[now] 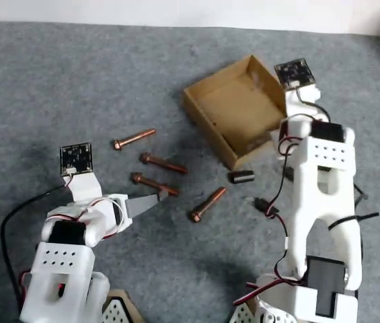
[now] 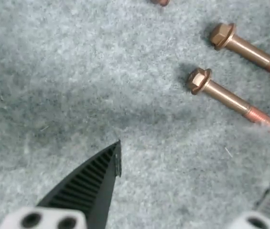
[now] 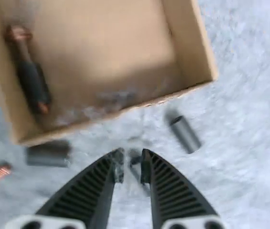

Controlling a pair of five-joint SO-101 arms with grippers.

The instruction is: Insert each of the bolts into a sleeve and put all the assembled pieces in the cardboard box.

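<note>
bolts (image 1: pixel 165 163): 4 loose on worktop (image 1: pixel 75 81), likely rigid, slick; hold mid-shank | cardboard box (image 1: pixel 203 124): 1 assembled piece (image 3: pixel 29 76) inside | left gripper (image 2: pixel 201 160): fingers wide apart beside bolts | right gripper (image 3: pixel 131 160): fingers narrowly apart near sleeve (image 3: pixel 185 133), just outside box

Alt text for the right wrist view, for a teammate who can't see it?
An open cardboard box holds one sleeved bolt, lying along a side wall. Outside, on the grey carpet, lie a loose sleeve and a second sleeve, and the right claw hovers between them.
</note>
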